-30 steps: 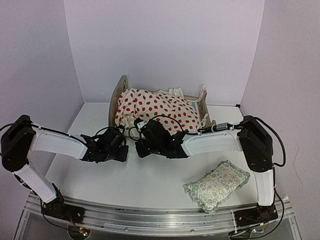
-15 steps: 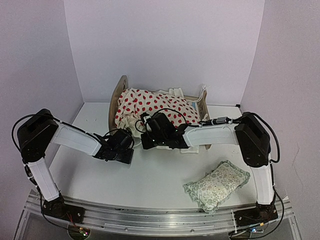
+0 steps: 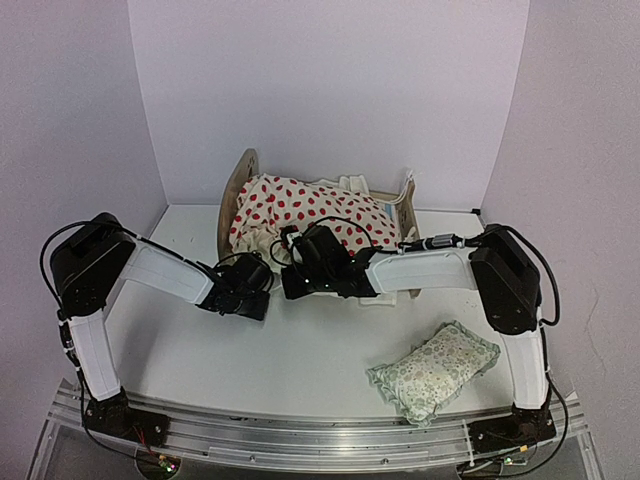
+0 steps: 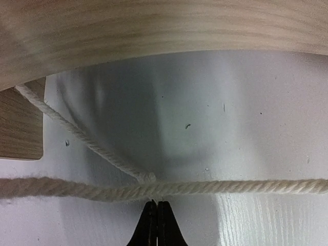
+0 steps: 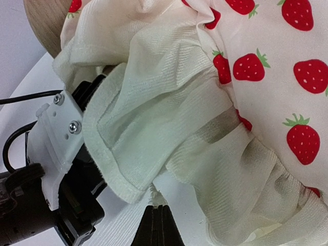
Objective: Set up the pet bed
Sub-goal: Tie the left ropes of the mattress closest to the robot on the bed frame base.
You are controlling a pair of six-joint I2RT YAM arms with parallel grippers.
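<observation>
The left arm (image 3: 150,272) rises from its base at the near left corner of the table (image 3: 300,365), folds at a high elbow by the left edge and slopes down toward the table's middle. Its wrist sits low, and the left gripper (image 4: 157,204) has both fingers pressed flat together. The right arm (image 3: 425,270) stands up from the near right corner, bends at the elbow and stretches leftward, almost level. The right gripper (image 5: 160,209) is likewise closed tight.

A white table (image 3: 300,360) fills the floor of a small booth closed in by three plain pale-lilac walls: the left wall (image 3: 60,120), the far wall (image 3: 330,90) and the right wall (image 3: 590,130). A metal rail (image 3: 300,435) runs along the table's near edge. The light is soft and even, with faint shadows.
</observation>
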